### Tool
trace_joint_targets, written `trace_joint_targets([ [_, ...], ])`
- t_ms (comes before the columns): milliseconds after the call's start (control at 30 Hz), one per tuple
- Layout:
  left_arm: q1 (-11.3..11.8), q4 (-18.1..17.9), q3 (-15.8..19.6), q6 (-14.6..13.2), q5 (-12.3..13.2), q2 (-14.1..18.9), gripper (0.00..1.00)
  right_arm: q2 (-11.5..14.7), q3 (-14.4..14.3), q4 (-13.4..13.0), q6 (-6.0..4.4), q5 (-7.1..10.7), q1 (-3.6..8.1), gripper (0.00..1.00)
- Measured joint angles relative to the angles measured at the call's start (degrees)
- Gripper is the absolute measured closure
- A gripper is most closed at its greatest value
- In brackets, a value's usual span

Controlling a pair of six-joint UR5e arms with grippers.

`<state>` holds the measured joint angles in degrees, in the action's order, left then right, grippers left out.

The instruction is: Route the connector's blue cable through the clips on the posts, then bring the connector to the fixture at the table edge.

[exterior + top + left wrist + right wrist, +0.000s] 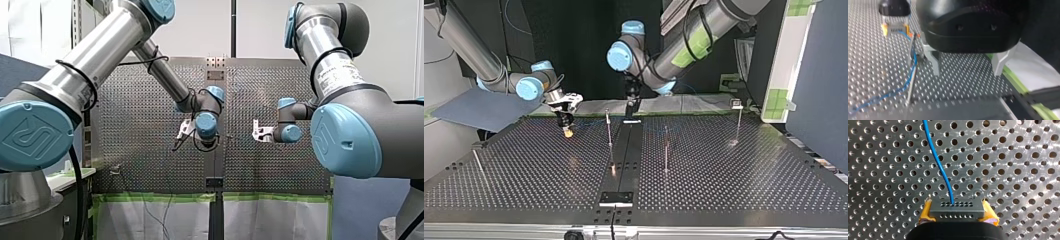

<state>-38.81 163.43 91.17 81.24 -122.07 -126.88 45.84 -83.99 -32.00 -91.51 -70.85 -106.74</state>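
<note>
The small dark connector (957,208) sits between the yellow pads of my right gripper (958,213), which is shut on it. Its blue cable (940,167) leads away over the perforated plate. In the top view my right gripper (567,127) hangs just above the table at the back left. My left gripper (966,71) stands open and empty over the plate, metal fingers (934,62) wide apart. Beside it the blue cable (912,70) runs past a thin post (910,51) towards my right gripper (895,26). Whether the cable sits in the post's clip I cannot tell.
Thin posts stand on the table in the top view: one (608,127) near the centre strip, one (666,150) right of it, one (739,120) at the far right, one (476,160) leaning at the left. A plate-like fixture (615,198) lies at the near edge.
</note>
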Motion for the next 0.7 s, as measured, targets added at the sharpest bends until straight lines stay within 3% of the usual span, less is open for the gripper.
trace_joint_targets([
  [400, -2.3, -4.8, 0.0, 1.9, 5.9, 1.6, 0.0, 0.0, 0.0, 0.0, 0.0, 0.0, -0.08, 1.0],
  [700, -3.5, -5.9, 0.0, 3.8, 6.6, 1.7, 0.0, 0.0, 0.0, -0.1, 0.0, 0.05, -0.09, 1.0],
])
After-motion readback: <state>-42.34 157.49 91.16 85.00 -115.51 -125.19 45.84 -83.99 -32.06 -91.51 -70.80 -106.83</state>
